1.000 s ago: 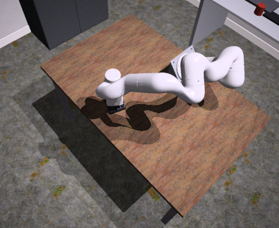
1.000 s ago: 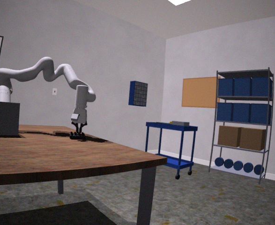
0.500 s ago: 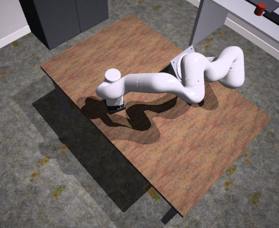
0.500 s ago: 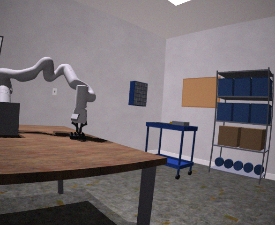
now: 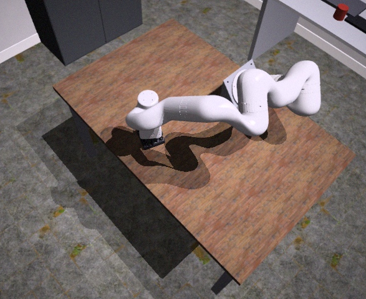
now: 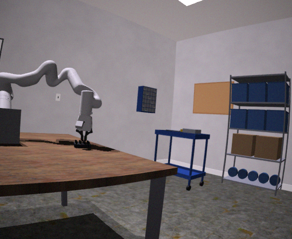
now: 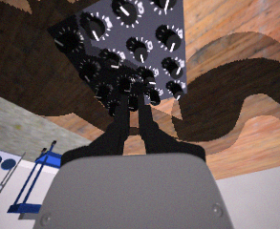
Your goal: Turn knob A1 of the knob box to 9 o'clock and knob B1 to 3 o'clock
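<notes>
The slim black fingers [image 6: 85, 136] point down over the knob box and stand close together, with a narrow gap between them; whether they have hold of a knob cannot be told, as their tips merge with the dark knobs around them. The knob box [image 5: 151, 144] [image 6: 82, 145] [image 7: 178, 16], a dark, flat box with rows of black knobs bearing white lines, sits on the brown wood-grained desk [image 5: 257, 193] [image 6: 63, 167] [image 7: 235, 29], near one long edge. In the wrist view the fingers reach its far, narrower-looking end, and part of its top is in shadow; the printed names are too small to read. Above the fingers, the glossy white jointed arm [image 5: 189, 109] [image 6: 49, 71] bends across the desk to its grey mounting plate [image 5: 250, 64]. Farther out, well apart from the desk, stand a blue metal cart [image 6: 175, 133] [image 7: 27, 208] and a grey metal shelf unit [image 6: 228, 115] holding blue bins and brown boxes.
</notes>
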Motion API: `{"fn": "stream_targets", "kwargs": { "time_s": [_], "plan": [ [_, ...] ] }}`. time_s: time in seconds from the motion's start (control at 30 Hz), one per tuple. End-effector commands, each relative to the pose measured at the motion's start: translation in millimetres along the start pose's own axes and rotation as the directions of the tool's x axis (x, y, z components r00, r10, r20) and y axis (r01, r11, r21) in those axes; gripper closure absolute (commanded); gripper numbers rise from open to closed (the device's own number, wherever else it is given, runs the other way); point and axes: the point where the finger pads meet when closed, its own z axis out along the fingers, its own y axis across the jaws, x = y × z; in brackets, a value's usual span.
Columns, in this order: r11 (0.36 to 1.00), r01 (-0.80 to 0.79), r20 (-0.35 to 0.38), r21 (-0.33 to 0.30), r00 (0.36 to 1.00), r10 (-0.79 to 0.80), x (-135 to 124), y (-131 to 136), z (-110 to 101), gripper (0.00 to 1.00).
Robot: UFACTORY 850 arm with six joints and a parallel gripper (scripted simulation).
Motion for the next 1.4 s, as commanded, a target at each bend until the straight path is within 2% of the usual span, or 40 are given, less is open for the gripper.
{"fn": "stream_targets", "kwargs": {
  "time_s": [0.0, 0.4, 0.7, 0.9, 0.97, 1.37],
  "plan": [
    [1.0, -0.004, 0.0, 0.002, 1.0, 0.004, -0.4, -0.8, -0.9, 0.92],
    [0.996, -0.088, 0.001, 0.002, 0.996, 0.088, -0.4, -0.7, -0.9, 0.92],
    [0.966, -0.26, 0.001, 0.002, 0.966, 0.26, -0.4, -0.7, -0.9, 0.92],
    [0.914, -0.405, 0.001, 0.001, 0.914, 0.405, -0.4, -0.7, -0.9, 0.92],
    [0.914, -0.405, 0.001, 0.001, 0.914, 0.405, -0.4, -0.7, -0.9, 0.92],
    [0.746, -0.666, 0.001, 0.001, 0.746, 0.666, -0.4, -0.7, -0.9, 0.92]
  ]
}}
